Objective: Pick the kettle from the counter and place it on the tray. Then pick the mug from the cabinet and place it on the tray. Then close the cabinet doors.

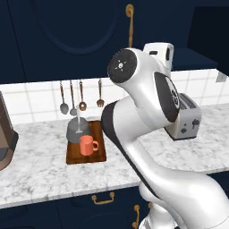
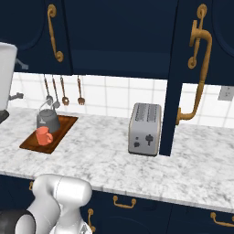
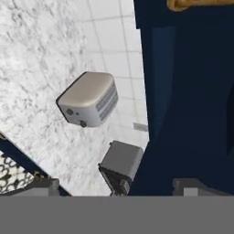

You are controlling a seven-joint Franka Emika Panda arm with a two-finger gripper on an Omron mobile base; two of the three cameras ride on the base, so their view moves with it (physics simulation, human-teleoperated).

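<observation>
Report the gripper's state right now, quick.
Gripper: open. In the hand view its fingertips are wide apart in free air, and nothing visibly held.

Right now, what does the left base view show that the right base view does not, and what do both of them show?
Only the left base view shows the arm's large white upper links and a brown appliance at the left edge of the counter.

Only the right base view shows a cabinet door standing open edge-on beside the toaster, with its long gold handle, and a wall outlet.

Both share the tray carrying the kettle and the mug, the hanging utensils, the toaster and the marbled counter.
</observation>
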